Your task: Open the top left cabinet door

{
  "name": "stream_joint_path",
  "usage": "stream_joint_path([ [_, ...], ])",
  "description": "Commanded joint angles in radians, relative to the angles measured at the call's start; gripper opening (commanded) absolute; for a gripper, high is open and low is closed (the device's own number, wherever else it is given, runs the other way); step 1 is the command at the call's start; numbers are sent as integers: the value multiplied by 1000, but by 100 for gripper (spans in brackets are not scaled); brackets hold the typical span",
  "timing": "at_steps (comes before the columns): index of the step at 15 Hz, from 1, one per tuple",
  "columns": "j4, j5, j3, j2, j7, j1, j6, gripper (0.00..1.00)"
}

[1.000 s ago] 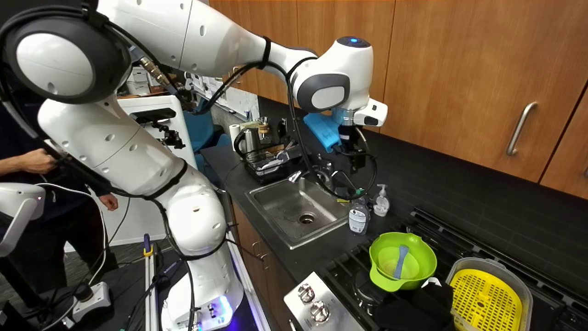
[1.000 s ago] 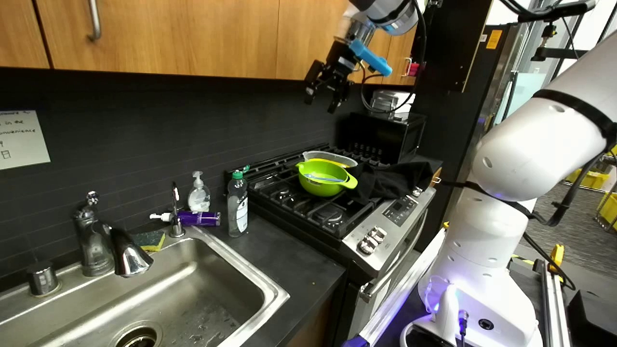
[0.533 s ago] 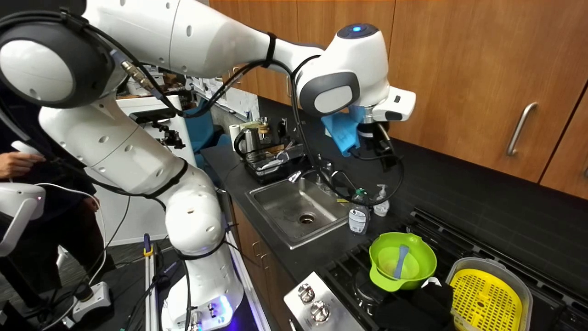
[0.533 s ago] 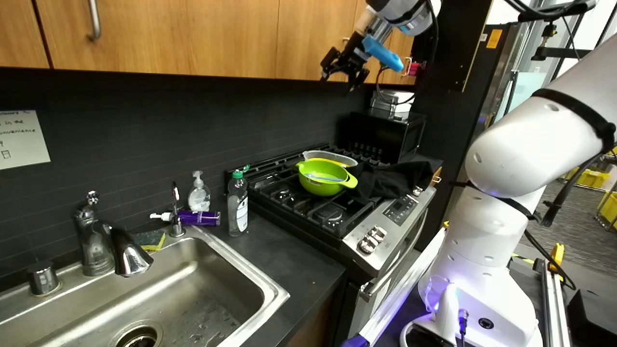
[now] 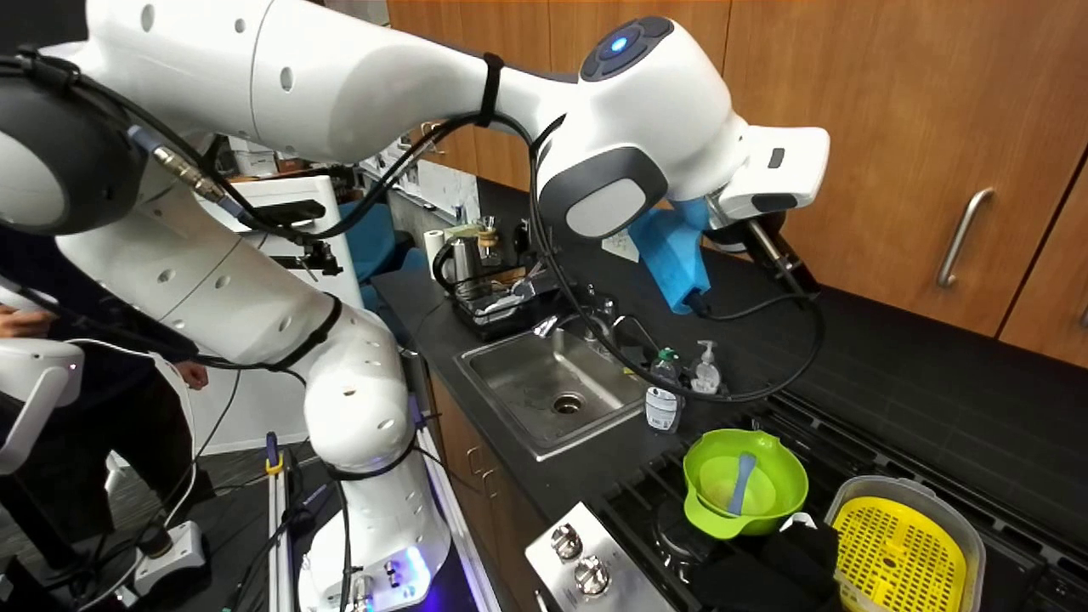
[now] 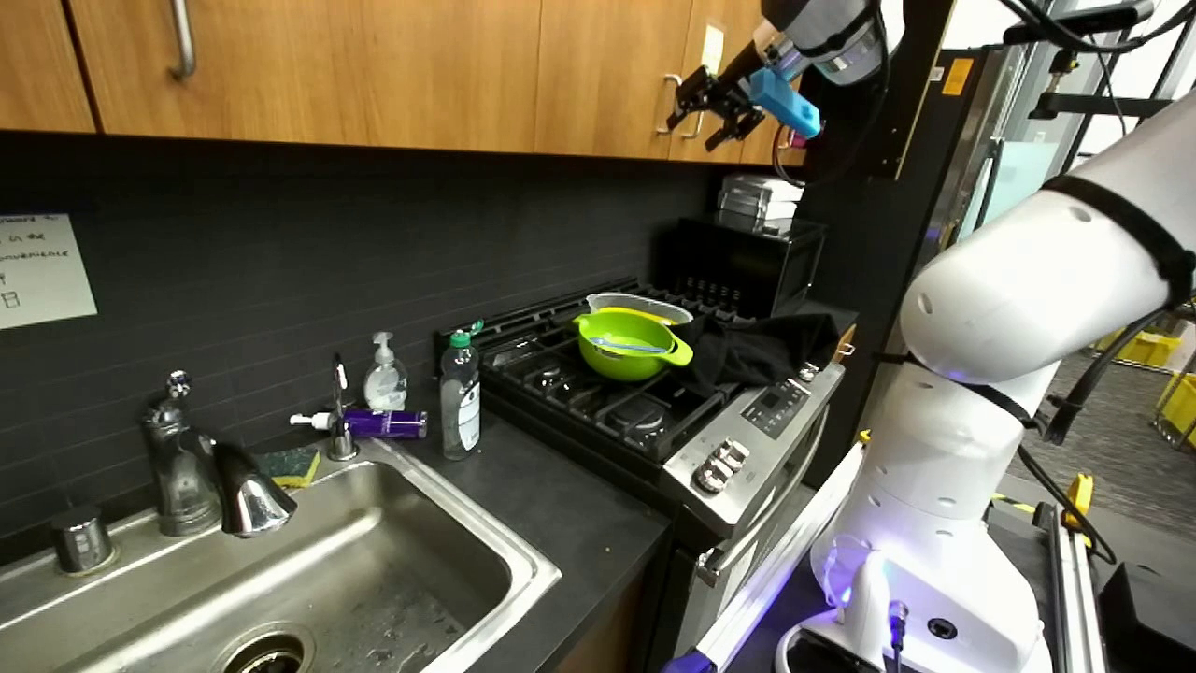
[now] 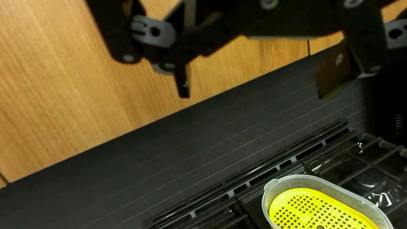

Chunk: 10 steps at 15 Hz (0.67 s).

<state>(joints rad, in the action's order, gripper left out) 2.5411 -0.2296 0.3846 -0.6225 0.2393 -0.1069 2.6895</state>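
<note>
One wide-spread pincer [image 7: 252,95] hangs before the closed top left cabinet door [image 5: 867,119], apart from its silver handle [image 5: 963,240].

In an exterior view, the top left cabinet door [image 5: 909,136] is hanging upright toward two o'clock, closed and flush, its flat face showing medium-brown wood grain. A slim silver bar handle [image 5: 960,236] is standing vertically near the door's edge at four o'clock; the nine o'clock side is being partly hidden.
</note>
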Motion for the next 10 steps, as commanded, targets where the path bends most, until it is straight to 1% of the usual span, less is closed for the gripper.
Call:
stream_joint_path([
  [1, 22, -33, 101, 6, 137, 105, 21, 100],
  [3, 24, -40, 167, 13, 217, 168, -34, 100],
  [4, 16, -37, 200, 14, 266, 195, -96, 100],
  [6, -4, -16, 233, 32, 337, 206, -187, 100],
  [8, -18, -11, 246, 48, 373, 191, -188, 100],
  [10, -31, -27, 263, 48, 402, 184, -161, 100],
])
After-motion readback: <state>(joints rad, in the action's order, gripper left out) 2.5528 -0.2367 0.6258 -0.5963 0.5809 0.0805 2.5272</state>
